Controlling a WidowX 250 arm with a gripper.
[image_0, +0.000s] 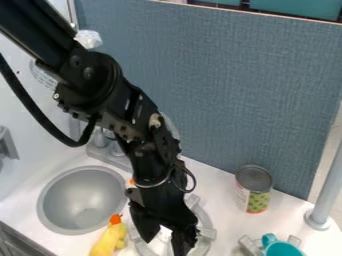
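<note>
Gripper (164, 246) is hanging over the white surface (217, 192), above a grey burner ring (205, 233); its fingers are standing apart. You can tell that nothing is sitting between them.

Nearest item: yellow toy (108, 242) with an orange end, lying between the gripper and the round sink (83, 200), apart from the fingers. Judgement: you are probably dealing with something light, perhaps soft or hollow; material uncertain. Best hold: across the thick yellow body, squeezing gently, avoiding the small orange end.

Right of the gripper, a can (254, 189) is standing upright; a teal cup (283, 248) is sitting nearer the camera.
</note>
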